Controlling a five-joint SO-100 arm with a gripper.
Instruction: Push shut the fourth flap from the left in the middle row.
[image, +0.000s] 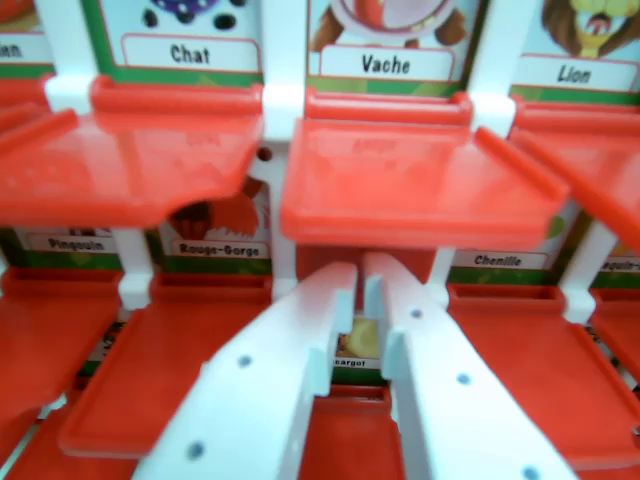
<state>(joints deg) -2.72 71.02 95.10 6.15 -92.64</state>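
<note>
Flap (420, 185) under the "Vache" card is being shown just right of the middle of the wrist view, lying flat and open, its red surface turned up toward the camera and its raised rim running along the right side. Whether it is the fourth from the left cannot be told, since only part of the board is being seen. It is being held on a red hinge bar between white posts (283, 60).

The "Vache" card (386, 62) is being shown just above it, with the "Chat" card (190, 52) to the left and the "Lion" card (574, 72) to the right. A second open red flap (130, 165) is being seen below "Chat", with a notch cut from its right near corner. Under that flap, the "Rouge-Gorge" card (220, 248) is being partly covered, and the "Pingouin" label (75, 242) is being seen farther left. The "Chenille" label (498, 261) is being shown to the right, below the Vache flap.

More red flaps are lying open in the nearer row, one at the left (165, 375) and one at the right (525, 370).

The white fingers (362, 275) are being shown rising from the bottom edge, their tips close together with only a narrow slit between them, pinching nothing. The tips are being held just under the near edge of the Vache flap; contact cannot be told. Between them, a card ending in "argot" (356, 345) is being glimpsed.
</note>
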